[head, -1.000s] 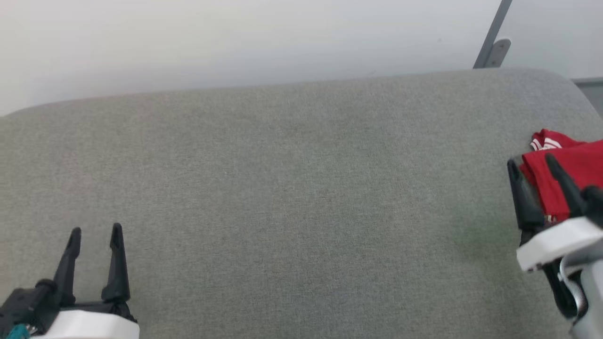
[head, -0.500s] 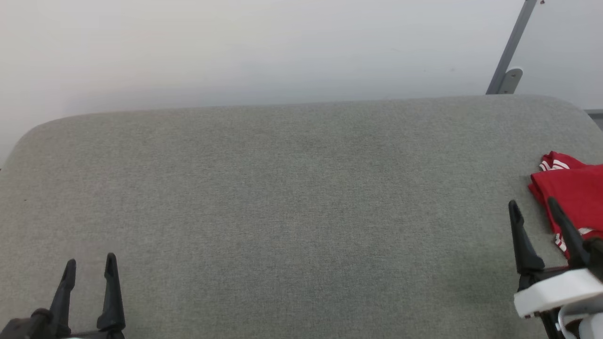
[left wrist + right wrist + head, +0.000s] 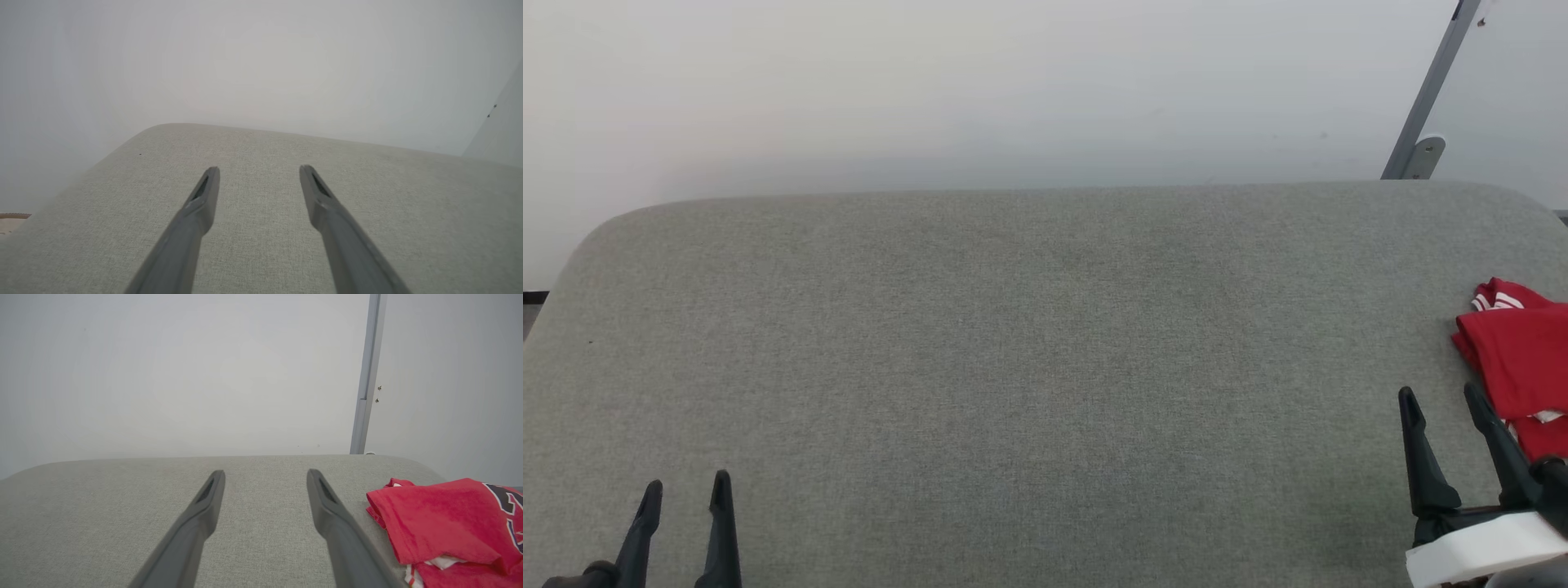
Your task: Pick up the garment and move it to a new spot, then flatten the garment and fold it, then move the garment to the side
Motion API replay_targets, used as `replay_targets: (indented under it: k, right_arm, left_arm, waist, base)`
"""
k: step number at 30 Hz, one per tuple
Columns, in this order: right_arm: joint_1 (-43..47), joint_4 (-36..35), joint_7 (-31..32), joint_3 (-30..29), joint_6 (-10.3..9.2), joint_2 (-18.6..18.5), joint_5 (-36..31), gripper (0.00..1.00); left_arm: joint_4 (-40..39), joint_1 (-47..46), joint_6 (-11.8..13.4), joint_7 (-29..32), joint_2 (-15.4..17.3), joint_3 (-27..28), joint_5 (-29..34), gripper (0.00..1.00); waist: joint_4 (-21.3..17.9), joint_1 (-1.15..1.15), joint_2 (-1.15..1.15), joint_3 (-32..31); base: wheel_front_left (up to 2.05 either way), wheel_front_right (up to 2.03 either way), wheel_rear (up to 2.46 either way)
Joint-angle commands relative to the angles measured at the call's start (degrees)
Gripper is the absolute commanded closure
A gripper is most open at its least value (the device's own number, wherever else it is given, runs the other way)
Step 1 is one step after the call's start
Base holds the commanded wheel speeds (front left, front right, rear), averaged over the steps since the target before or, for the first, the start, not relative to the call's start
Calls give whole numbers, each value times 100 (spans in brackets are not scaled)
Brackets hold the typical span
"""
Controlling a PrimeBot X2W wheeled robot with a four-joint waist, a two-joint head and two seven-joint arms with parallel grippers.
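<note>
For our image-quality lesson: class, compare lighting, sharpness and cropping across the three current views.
Head view: soft, even light, no glare; the garment is cropped by the right edge. Left wrist view: hazy, washed-out wall behind the left end effector. Right wrist view: crisper; the garment's print runs off frame.

One garment [image 3: 1515,367]. One grey padded table [image 3: 1013,367]. Two grippers, the left gripper [image 3: 687,482] and the right gripper [image 3: 1439,392], each with two dark fingers [image 3: 196,208], four in all. One slanted grey post [image 3: 1433,90] carrying one bracket [image 3: 1425,151]. One pale wall [image 3: 931,82].
</note>
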Motion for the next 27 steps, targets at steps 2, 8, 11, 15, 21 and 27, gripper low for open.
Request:
replay_targets:
  k: [2, 8, 11, 15, 21, 27]
  right_arm:
    - [81, -61, -27, 0, -2, 35, -10, 0]
    - [142, -117, -28, 40, -2, 81, 13, 0]
    - [179, -143, -28, 45, -2, 114, -2, 0]
    - [204, -160, -28, 45, -2, 140, 0, 0]
    - [224, -151, -28, 56, -2, 145, 19, 0]
    - [212, -143, -28, 77, -2, 136, 16, 0]
  left_arm:
    - [-28, 71, -16, -28, 20, -45, 68, 0]
    - [-74, 123, -16, -28, 48, -110, 21, 0]
    - [-86, 157, -16, -28, 79, -177, -30, 0]
    - [-105, 183, -16, -28, 122, -266, -88, 0]
    - [-74, 214, -16, -27, 110, -290, -107, 0]
    - [-53, 185, -17, -28, 106, -314, -79, 0]
  waist:
    - [14, 0, 0, -11]
    - [37, 0, 0, -30]
    - [42, 0, 0, -40]
    - [48, 0, 0, -49]
    - [53, 0, 0, -54]
    - [57, 0, 0, -58]
  base:
    - [0, 0, 0]
    - [0, 0, 0]
    - [0, 0, 0]
    - [0, 0, 0]
    - [0, 0, 0]
    - [0, 0, 0]
